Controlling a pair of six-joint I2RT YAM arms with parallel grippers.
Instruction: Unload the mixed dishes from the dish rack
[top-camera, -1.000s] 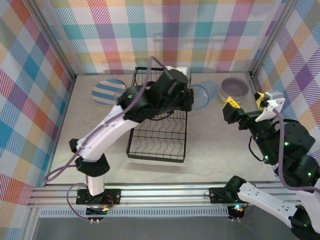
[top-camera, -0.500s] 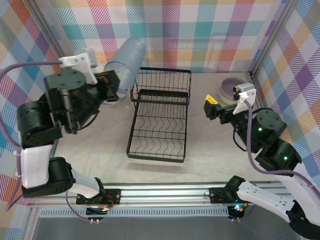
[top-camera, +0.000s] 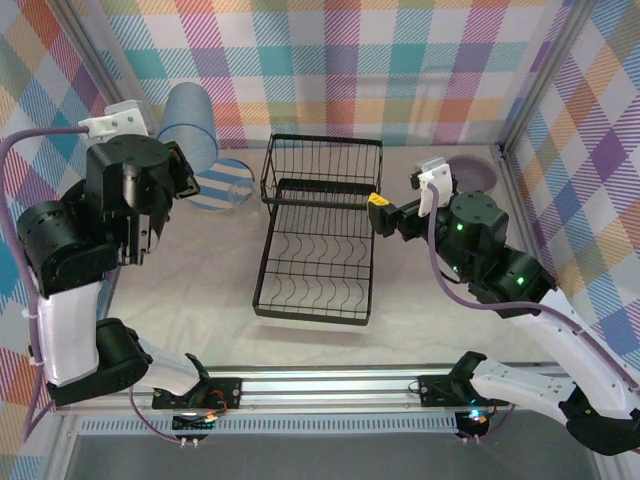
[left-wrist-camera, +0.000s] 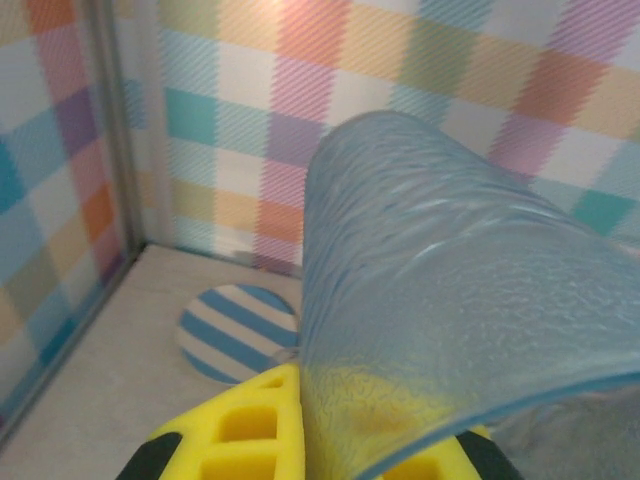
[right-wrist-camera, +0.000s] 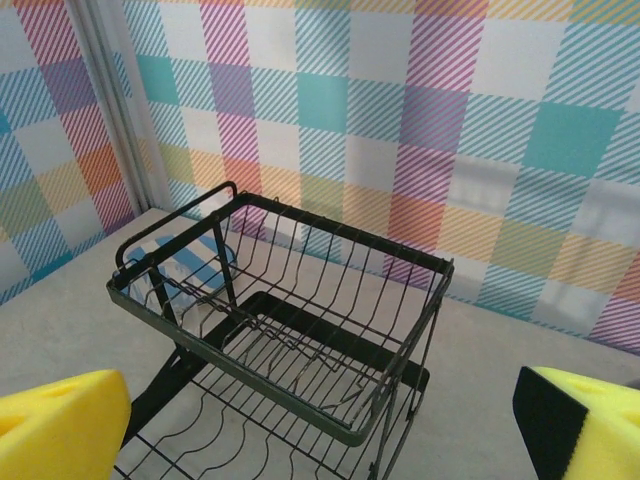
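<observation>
left jaws are clenched on the translucent grey-blue tumbler (top-camera: 190, 112), holding it tilted and up off the tabletop (top-camera: 200, 270) at the far left, near the blue-and-white striped plate (top-camera: 226, 190) lying flat there. right jaws hang spread wide, gripping nothing, just beside the basket end of the black dish rack (top-camera: 318, 240). the lavender bowl (top-camera: 482, 172) peeks out behind that arm.

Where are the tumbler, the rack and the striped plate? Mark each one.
tumbler (top-camera: 190, 118), top view, on its side wall.
rack (top-camera: 325, 139), top view, on the basket's far rim.
plate (left-wrist-camera: 235, 332), left wrist view, on its middle.
</observation>
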